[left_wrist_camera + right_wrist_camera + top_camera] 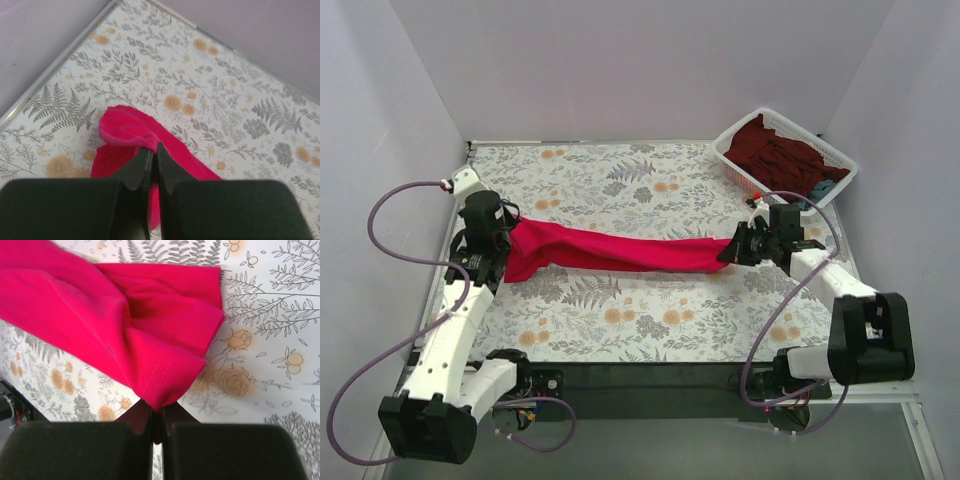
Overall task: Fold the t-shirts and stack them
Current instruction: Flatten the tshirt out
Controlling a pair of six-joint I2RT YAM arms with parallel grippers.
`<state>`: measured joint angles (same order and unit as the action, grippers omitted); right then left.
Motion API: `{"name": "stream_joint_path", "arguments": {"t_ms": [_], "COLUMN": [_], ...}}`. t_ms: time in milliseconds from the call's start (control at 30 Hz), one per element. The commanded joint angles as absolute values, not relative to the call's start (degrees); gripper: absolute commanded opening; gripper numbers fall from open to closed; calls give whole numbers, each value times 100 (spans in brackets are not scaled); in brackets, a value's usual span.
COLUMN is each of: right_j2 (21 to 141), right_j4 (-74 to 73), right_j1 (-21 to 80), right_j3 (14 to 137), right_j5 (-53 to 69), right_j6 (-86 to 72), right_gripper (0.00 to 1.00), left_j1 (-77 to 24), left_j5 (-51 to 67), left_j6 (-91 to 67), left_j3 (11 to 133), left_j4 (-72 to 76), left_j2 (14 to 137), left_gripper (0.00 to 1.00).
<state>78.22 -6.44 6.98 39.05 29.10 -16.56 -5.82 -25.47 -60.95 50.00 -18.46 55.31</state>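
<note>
With both jaws pinched shut on the crimson t-shirt point(620, 252) stretched between them, I judged spreading it flat on the table point(620, 170) came next.

Red shirt point(620, 252) spans the mid table point(620, 180), left to right. Open surface behind and in front of it. Basket point(740, 128) blocks the far right corner.
</note>
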Motion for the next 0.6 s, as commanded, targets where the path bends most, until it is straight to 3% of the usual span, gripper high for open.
{"name": "stream_joint_path", "arguments": {"t_ms": [0,200,300,467,567], "right_j2": [6982,5874,5678,6423,7205], "right_j4": [-2099,-3383,-3717,-3587,-3174], "right_j1": [694,694,703,694,694], "right_j3": [4245,4210,4420,4789,5175], "right_j5": [2733,2936,2821,2524,2321], "right_j6": [-1503,-1398,-1345,-1186,-1309], "right_gripper": [1,1,8,17,18], "left_j1": [-554,-554,-554,-554,-554], "left_j5": [-2988,-2558,-2181,-2012,-2074], "left_j6": [-6029,-6038,-6029,-5968,-6038], "left_j3": [5632,6134,6214,5697,5555], "left_j4": [-2609,-3295,-3366,-2937,-2490], "left_j2": [4854,4325,4280,4947,5649], "left_gripper": [0,0,0,0,0]}}
